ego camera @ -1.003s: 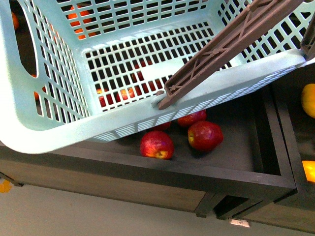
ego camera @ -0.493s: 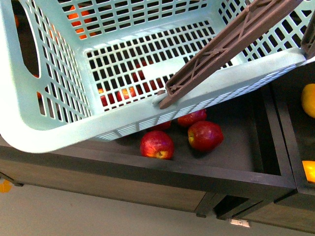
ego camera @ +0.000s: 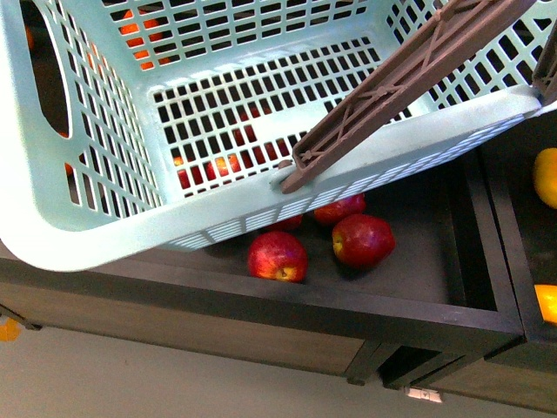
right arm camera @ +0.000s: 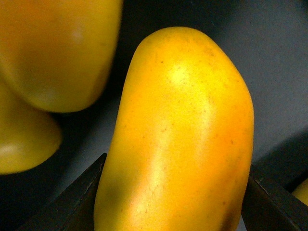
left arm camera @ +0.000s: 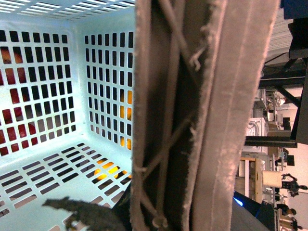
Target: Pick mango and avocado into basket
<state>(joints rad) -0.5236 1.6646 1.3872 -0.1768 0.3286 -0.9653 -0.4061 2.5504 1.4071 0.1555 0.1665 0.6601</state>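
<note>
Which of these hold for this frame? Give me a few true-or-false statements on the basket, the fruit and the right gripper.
1. The right gripper has its fingers on either side of a mango. True.
2. The basket already holds fruit. False: it is empty, and fruit shows only through its slots.
3. Below the basket, red apples lie in a dark bin. True.
4. The basket's handle is white. False: it is brown.
</note>
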